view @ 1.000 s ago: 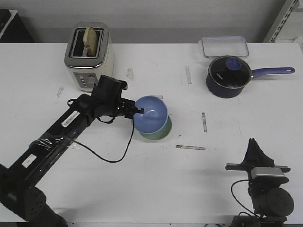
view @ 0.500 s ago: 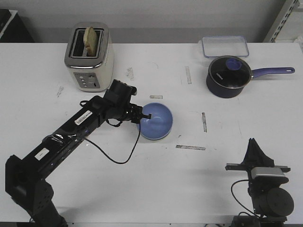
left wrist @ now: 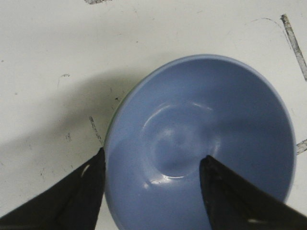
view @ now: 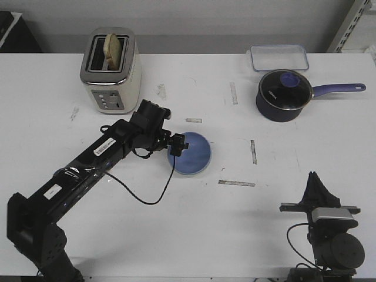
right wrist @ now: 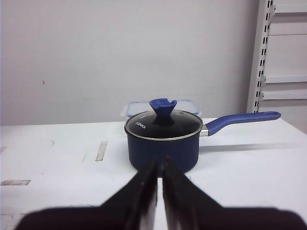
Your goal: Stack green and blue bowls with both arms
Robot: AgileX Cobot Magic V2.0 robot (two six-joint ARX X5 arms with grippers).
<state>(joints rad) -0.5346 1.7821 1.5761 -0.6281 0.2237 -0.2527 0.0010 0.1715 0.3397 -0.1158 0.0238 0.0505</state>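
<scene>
Fingers of the left gripper (view: 181, 144) stand apart astride the blue bowl's (view: 192, 154) rim; it sits level, nested over the green bowl (left wrist: 111, 128), of which a sliver shows; stacking looks done, withdrawal remains; right gripper (right wrist: 159, 168) closed, idle; toaster (view: 110, 69), saucepan (view: 284, 94) well clear.

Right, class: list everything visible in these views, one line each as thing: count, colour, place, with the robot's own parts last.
blue bowl: 1, periwinkle, table centre, nested in the green one
green bowl: 1, mint, only a rim sliver shows beneath the blue
toaster: 1, cream and silver, back left, bread in slot
saucepan: 1, dark blue, glass lid, back right
container: 1, clear, behind the saucepan
table: 1, white, tape-marked
left gripper: 1, black, open, straddling the blue bowl's rim
right gripper: 1, black, shut, near right edge
</scene>
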